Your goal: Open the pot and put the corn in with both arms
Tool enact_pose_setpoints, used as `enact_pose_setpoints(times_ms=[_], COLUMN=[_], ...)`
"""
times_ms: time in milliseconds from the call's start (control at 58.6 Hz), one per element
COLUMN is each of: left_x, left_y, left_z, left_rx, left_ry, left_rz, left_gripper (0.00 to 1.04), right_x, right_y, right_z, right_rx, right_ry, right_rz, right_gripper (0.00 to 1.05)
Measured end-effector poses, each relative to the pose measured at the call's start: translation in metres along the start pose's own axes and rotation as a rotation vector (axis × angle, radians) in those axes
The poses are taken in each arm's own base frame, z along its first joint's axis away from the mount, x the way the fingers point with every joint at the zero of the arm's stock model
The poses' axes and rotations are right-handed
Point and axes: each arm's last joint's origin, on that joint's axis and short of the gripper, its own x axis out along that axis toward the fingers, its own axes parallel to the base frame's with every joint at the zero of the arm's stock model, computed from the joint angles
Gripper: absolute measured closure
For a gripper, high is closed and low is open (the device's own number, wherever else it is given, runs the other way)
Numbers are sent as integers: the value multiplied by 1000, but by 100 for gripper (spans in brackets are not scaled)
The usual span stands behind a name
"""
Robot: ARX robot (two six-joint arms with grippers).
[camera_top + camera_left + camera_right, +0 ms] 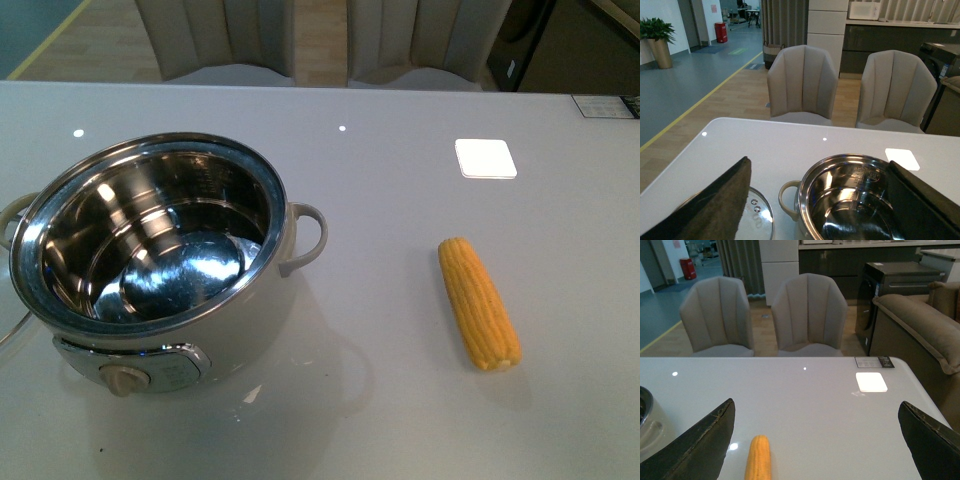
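Corn (758, 459) lies partly cropped in right-wrist view.

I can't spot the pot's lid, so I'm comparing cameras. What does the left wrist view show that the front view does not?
Only the left wrist view: more than a sliver of a glass lid lying on the table beside the pot, partly behind a finger of the open left gripper, plus a potted plant far off. Only the front view: the corn cob lying apart from the pot, and the pot's control knob. Both: the open pot with its empty steel bowl, the white table, a bright square patch on it, and two beige chairs.
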Motion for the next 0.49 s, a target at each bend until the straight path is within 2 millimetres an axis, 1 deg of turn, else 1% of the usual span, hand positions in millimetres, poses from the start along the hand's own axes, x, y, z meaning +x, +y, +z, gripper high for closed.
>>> enact_pose_setpoints(times_ms=[17, 51, 68, 119, 495], left_x=[0, 0, 0, 0, 0], left_y=[0, 0, 0, 0, 0], left_z=[0, 0, 0, 0, 0], left_rx=[0, 0, 2, 2, 2], left_ry=[0, 0, 0, 0, 0], left_rz=[0, 0, 0, 0, 0], left_gripper=[14, 6, 6, 8, 7], right_x=[0, 0, 0, 0, 0], right_y=[0, 0, 0, 0, 0], right_z=[0, 0, 0, 0, 0], right_rx=[0, 0, 0, 0, 0], right_ry=[0, 0, 0, 0, 0], right_rz=[0, 0, 0, 0, 0], right_gripper=[9, 9, 9, 9, 9])
